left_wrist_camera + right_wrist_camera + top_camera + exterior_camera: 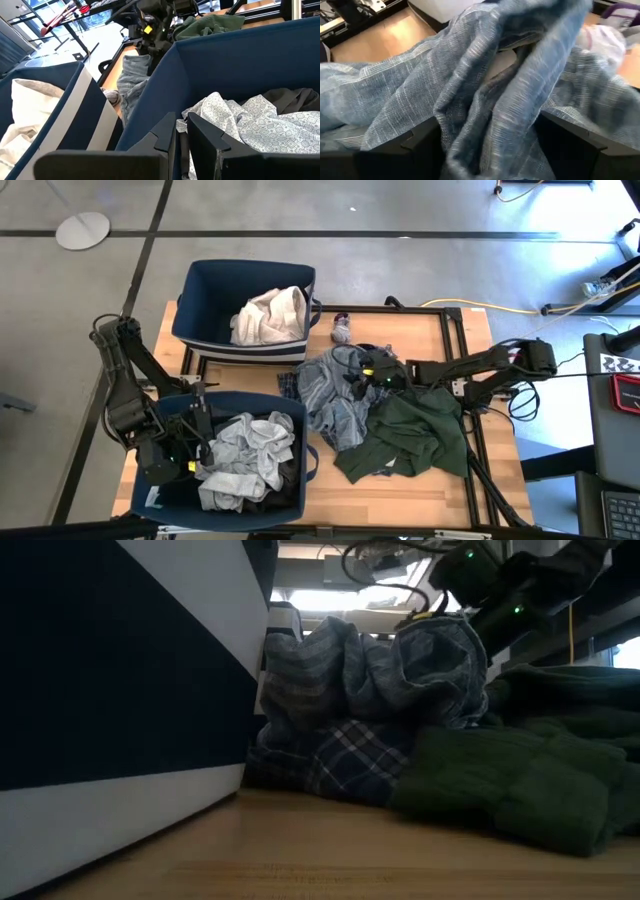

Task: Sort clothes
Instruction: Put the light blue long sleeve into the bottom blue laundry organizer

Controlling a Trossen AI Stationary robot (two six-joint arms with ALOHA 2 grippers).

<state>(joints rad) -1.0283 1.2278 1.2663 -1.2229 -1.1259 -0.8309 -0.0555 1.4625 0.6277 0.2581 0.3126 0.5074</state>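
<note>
With my right tool spread wide around a raised fold of the grey-blue striped shirt near the middle of the tabletop, I judge it light, limp and slippery, so I'd pinch a thick bunched ridge.

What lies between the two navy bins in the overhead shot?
In the high view, only bare wooden tabletop and a strip of black frame separate the far bin, holding a cream garment, from the near bin.
</note>
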